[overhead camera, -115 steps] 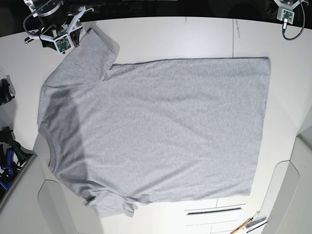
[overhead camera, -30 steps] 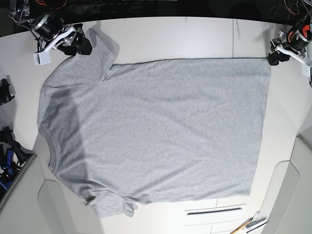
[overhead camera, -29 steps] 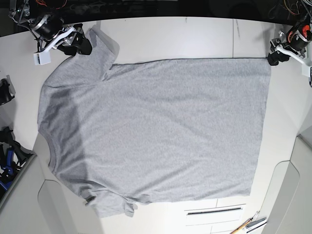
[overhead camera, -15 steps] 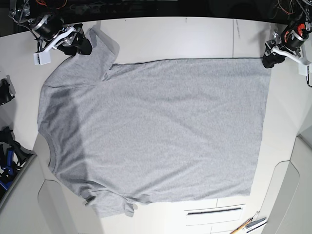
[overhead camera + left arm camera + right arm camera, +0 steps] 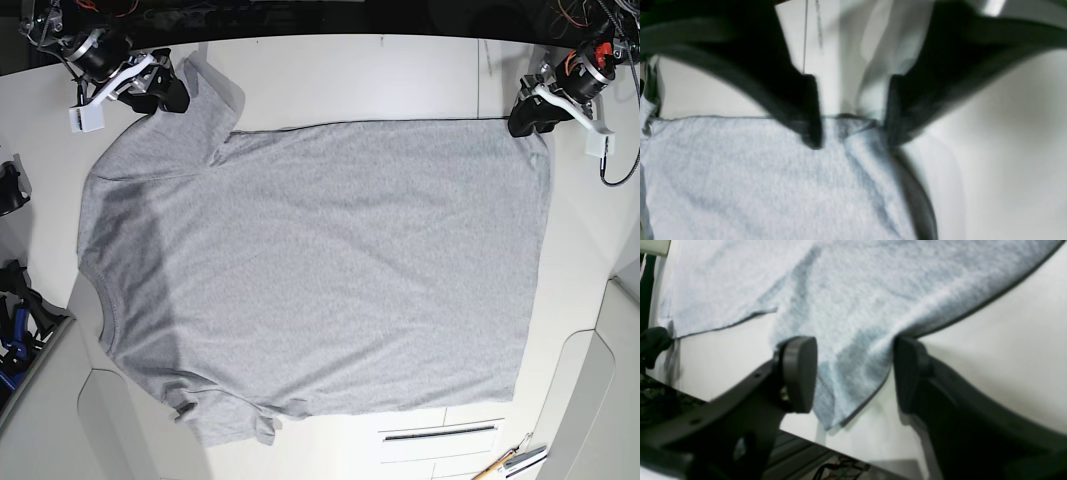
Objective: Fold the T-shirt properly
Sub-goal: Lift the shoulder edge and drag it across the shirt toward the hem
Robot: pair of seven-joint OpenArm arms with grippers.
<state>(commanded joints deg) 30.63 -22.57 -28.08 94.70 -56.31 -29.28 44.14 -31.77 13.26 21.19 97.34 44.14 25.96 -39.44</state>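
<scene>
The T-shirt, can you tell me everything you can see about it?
The T-shirt is light heather-grey, soft-looking knit cloth with short sleeves and a ribbed neck, plain on the side showing. It lies spread nearly flat on the white table, neck toward the base view's left, with small wrinkles. The right tool straddles a sleeve edge; the left tool straddles a hem corner, bunching it slightly.

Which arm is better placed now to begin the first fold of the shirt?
Neither alone; both look ready. The left gripper straddles the hem corner of the T-shirt, fingers open. The right gripper straddles the sleeve edge, also open.
</scene>
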